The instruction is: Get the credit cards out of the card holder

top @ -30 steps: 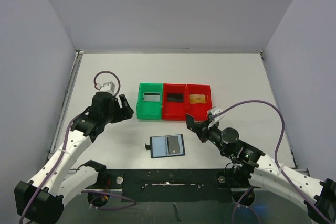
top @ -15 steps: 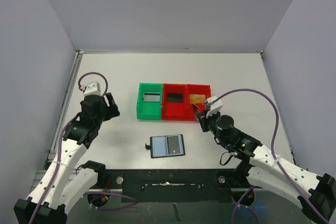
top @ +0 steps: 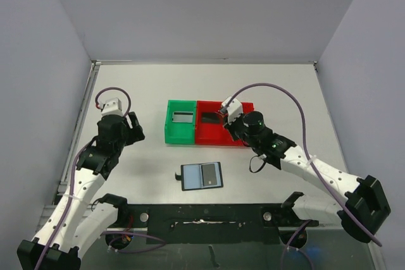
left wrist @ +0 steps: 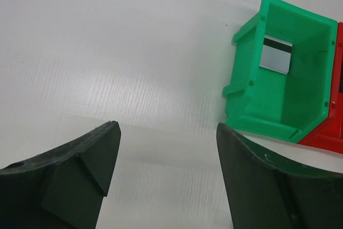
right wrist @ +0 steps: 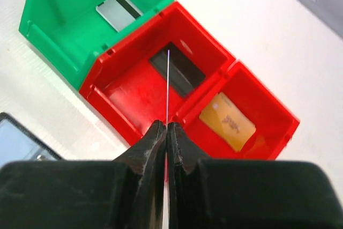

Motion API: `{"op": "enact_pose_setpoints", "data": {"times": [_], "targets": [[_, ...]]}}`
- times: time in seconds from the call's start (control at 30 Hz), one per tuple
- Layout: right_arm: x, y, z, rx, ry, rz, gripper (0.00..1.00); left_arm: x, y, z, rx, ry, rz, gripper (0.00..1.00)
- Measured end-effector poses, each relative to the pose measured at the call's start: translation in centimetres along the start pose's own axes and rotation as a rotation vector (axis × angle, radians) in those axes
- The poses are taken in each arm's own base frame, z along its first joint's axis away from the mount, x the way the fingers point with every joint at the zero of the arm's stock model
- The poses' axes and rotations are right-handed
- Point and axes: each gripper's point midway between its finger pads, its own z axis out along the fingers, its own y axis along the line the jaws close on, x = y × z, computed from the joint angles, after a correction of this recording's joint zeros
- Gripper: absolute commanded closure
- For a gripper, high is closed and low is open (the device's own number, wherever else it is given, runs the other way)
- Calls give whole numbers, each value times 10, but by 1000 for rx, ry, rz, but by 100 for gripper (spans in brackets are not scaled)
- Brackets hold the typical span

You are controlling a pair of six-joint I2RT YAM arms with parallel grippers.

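I can't read any text from here. The tan-gold card [right wrist: 228,122] in the right-hand red bin [right wrist: 266,102] carries faint darker markings, but they're too small and blurred to make out.

Left arm [top: 73,194] and right arm [top: 316,169]: white shells, black joints, looping purple cables [top: 262,85], black fingers [left wrist: 75,175].

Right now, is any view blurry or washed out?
Top external: evenly lit, sharp, only soft shadows. Left wrist: table nearly washed out, left gripper dark and soft up close. Right wrist: right gripper blurred up close, red bin sharp with small glare; a thin card shows edge-on as a bright line.
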Motion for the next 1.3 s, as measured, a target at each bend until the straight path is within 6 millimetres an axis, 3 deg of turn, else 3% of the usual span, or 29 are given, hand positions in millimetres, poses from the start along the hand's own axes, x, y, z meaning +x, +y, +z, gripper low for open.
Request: {"op": "enact_pose_setpoints", "data": {"times": [0.23,0.5,0.7,1.0,1.3], "targets": [[-24,8,39,-50,44,-246,100,-4,-1,-3,16,-26,-3,27],[-2,3,80,-72,160,-461,100,-10,-3,-7,31,-57,-9,27],[16,3,100,-126,199,-581,100,-11,-4,-8,38,-65,-11,27],[7,-4,139,-168,205,-644,99,-12,-5,-9,49,-71,-4,27],[22,-13,144,-191,277,-707,99,-10,-6,-9,59,-68,5,27]]}}
